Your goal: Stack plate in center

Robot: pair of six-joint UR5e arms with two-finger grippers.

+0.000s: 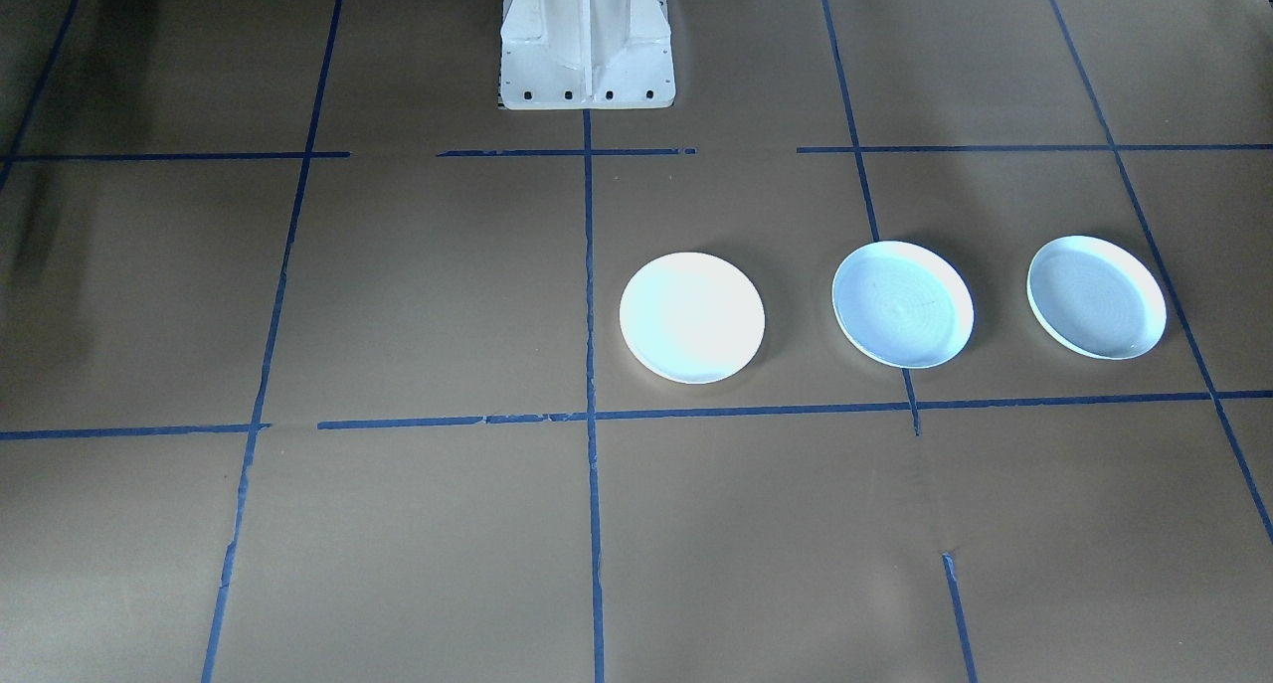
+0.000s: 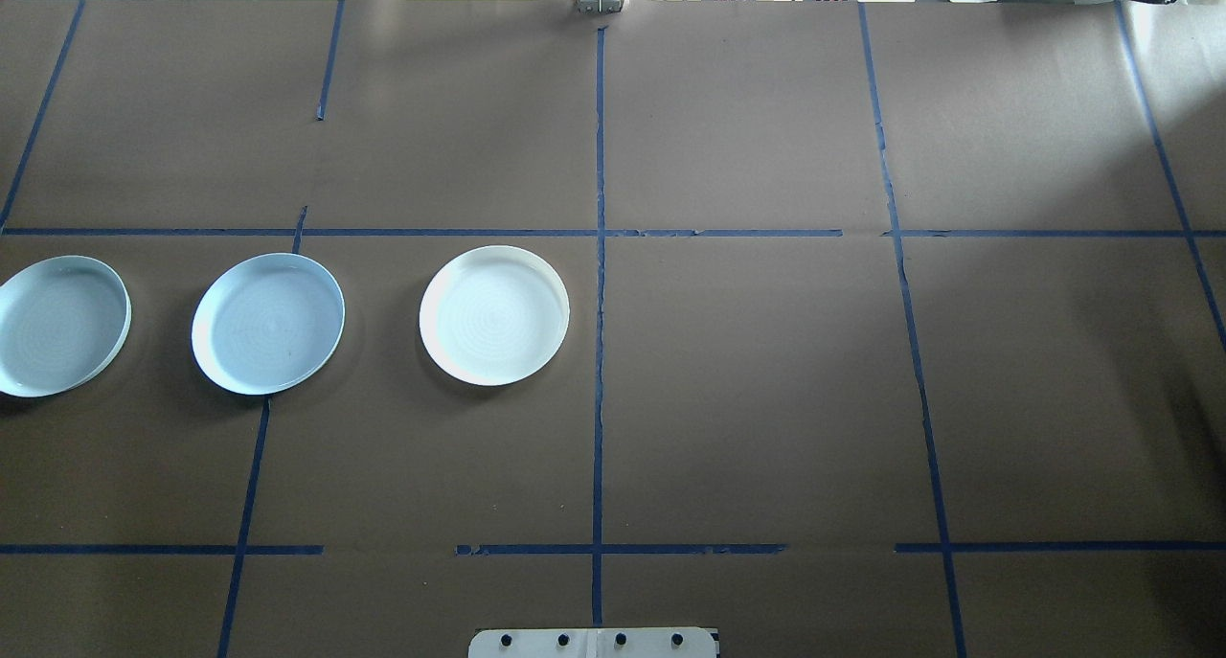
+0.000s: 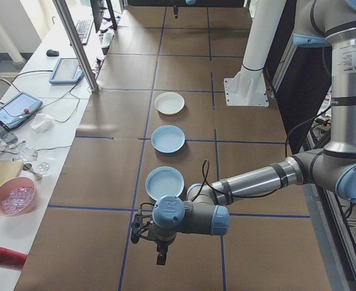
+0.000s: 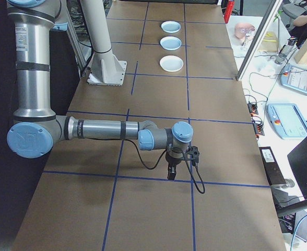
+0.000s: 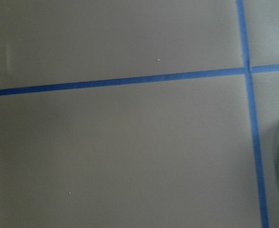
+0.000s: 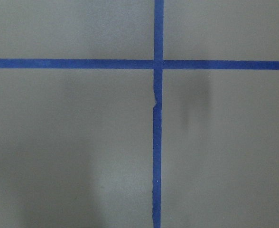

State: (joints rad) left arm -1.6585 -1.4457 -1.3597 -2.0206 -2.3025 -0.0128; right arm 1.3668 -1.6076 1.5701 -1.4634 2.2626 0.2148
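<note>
Three plates lie in a row on the brown table, on my left half. The white plate (image 2: pixel 494 315) (image 1: pixel 692 317) sits closest to the centre line. A light-blue plate (image 2: pixel 268 323) (image 1: pixel 903 304) lies beside it, and another light-blue plate (image 2: pixel 59 325) (image 1: pixel 1096 296) is at the far left edge. My left gripper (image 3: pixel 160 257) hangs low over the table past the end of the row, apart from the nearest plate (image 3: pixel 164 182). My right gripper (image 4: pixel 170 173) hovers over bare table far from the plates (image 4: pixel 172 63). Both show only in side views, so I cannot tell whether they are open or shut.
Blue tape lines (image 2: pixel 600 256) divide the table into squares. The white robot pedestal (image 1: pixel 587 47) stands at the robot-side edge. Benches along the far side hold tablets (image 3: pixel 66 70) (image 4: pixel 286 120), a pink bowl (image 3: pixel 13 197) and cables. A person (image 4: pixel 305 18) sits past the bench.
</note>
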